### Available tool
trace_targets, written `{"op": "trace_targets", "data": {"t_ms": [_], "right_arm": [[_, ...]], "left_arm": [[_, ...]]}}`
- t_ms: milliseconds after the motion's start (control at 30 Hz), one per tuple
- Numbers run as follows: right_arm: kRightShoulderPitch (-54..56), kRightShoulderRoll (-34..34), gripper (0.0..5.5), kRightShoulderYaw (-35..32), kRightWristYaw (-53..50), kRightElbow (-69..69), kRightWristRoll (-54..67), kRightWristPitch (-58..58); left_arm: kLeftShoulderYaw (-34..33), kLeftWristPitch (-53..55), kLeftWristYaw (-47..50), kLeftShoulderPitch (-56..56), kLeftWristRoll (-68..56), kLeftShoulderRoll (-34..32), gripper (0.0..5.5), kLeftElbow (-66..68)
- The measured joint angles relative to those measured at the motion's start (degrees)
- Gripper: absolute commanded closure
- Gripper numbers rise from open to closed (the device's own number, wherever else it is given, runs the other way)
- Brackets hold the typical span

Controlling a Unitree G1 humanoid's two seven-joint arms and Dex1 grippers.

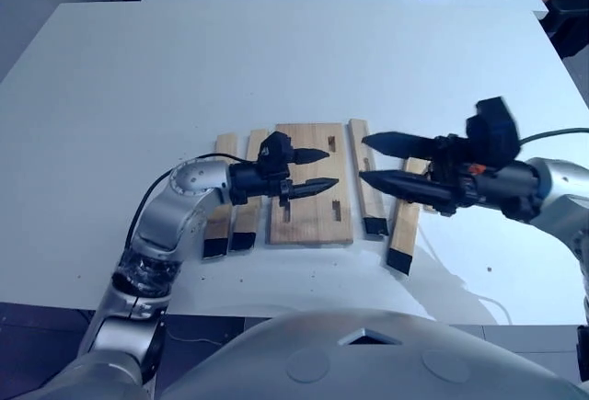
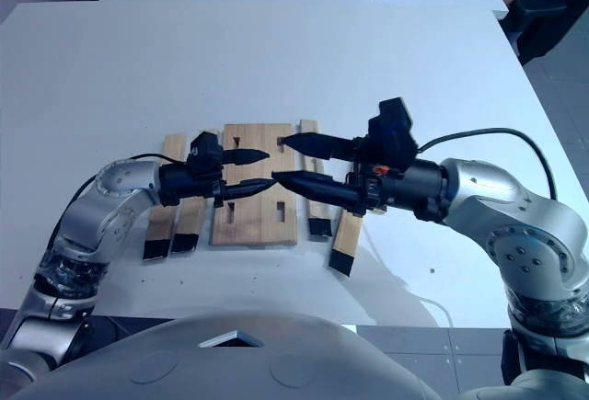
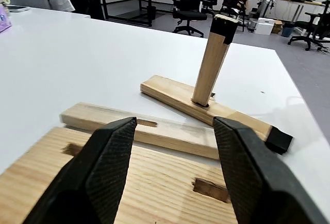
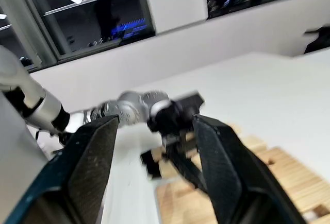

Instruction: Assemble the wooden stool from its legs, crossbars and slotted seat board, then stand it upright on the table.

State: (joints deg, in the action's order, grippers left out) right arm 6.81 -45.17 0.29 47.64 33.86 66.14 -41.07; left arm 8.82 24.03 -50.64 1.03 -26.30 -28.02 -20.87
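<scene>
Risk 1, largest: arm-to-arm contact. The left gripper [image 1: 329, 168] and right gripper [image 1: 363, 158] point at each other over the right part of the seat board [image 1: 308, 221], with their tips near one another. Both have their fingers spread and hold nothing. If both close in on the board at once, the fingers will likely clash.

Risk 2: board slip. The seat board lies flat on the table [image 1: 138, 78], centre, toward the near side. No edge is lifted off the smooth top, so a sideways pinch may push the board rather than raise it, shoving it into the legs alongside.

Risk 3: in the left wrist view, 1 black-capped stick [image 3: 211, 64] stands tilted in a flat leg [image 3: 175, 92] to the right of the board. The joint looks loose (judgement only). The right arm hangs above that area, and a low sweep could tip the stick out.

Appearance, board first: pale wood, rectangular, visible grain, with several small dark slots [image 3: 209, 189]. 2 left legs [image 1: 247, 221] lie parallel just left of the board, black tips toward the near side. 1 right leg [image 1: 368, 200] lies just right of it, the same way round. The stool is not yet assembled.
</scene>
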Motion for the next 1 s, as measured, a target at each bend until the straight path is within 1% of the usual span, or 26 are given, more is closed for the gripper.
{"op": "trace_targets", "data": {"t_ms": [33,100,200,300,400,533,667,833,1000], "right_arm": [[3.0,0.8,2.85,3.1,2.5,-2.7,-3.3,0.2],[5.6,2.6,2.85,5.2,4.5,-4.8,-6.3,0.9],[4.5,4.5,2.85,4.6,3.5,-4.1,-7.8,2.3],[-1.6,4.3,2.85,3.5,2.5,-0.4,-8.8,2.6],[-7.2,2.3,2.85,3.5,3.2,1.8,-11.4,2.8],[-12.7,-1.7,2.85,4.7,6.2,1.6,-19.0,4.6],[-17.6,-4.4,2.85,8.9,7.7,-0.3,-29.8,9.6],[-22.5,-5.7,2.85,12.1,8.6,-3.2,-39.3,15.3],[-24.1,-6.6,2.85,13.8,9.8,-6.0,-45.2,20.1]], "left_arm": [[-2.0,0.0,1.7,-2.5,-0.1,0.0,2.77,-1.0],[-3.2,0.1,2.4,-3.1,-0.5,-0.4,2.77,-1.3],[-2.6,0.9,0.5,1.5,-1.0,-0.8,2.77,1.1],[-1.6,1.5,-1.9,6.7,-1.1,-0.8,2.77,3.9],[-1.0,1.4,-3.3,7.7,-1.1,-0.8,2.77,5.0],[-0.7,1.4,-3.6,7.5,-1.0,-1.0,2.77,5.4],[-0.7,1.4,-3.6,7.4,-1.0,-0.9,2.77,5.5],[-2.0,1.4,-2.7,8.0,-1.0,-0.6,2.77,7.4],[-3.2,1.4,-1.0,10.7,-1.0,0.0,2.77,8.7]]}}
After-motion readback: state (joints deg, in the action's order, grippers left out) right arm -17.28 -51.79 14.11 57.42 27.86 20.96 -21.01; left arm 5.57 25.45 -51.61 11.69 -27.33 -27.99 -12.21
